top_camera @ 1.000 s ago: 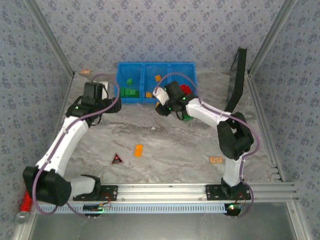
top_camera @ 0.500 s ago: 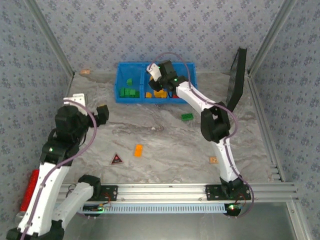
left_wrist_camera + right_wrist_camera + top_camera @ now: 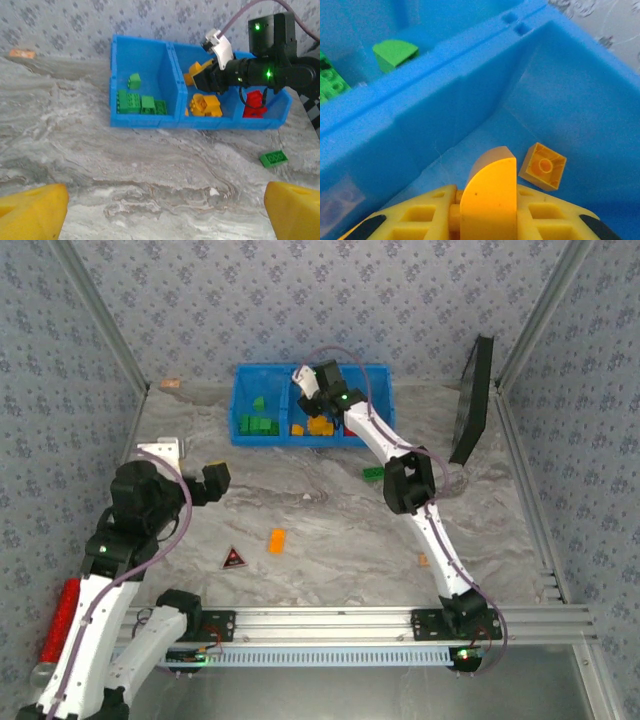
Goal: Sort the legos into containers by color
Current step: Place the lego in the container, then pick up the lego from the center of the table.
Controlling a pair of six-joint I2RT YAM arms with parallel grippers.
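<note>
The orange rounded brick (image 3: 487, 175) is hanging over the blue bin's middle compartment (image 3: 560, 105), pinched in the right pincer (image 3: 485, 215). The drop-off is in hand, so next those fingers need spreading. The left pincer (image 3: 162, 220) is hovering spread above the desk (image 3: 100, 165), where a green brick (image 3: 273, 158) is lying.

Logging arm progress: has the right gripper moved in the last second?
Yes. The right gripper, holding an orange brick, went up-frame, from in front of the blue bin to above its middle compartment.
</note>
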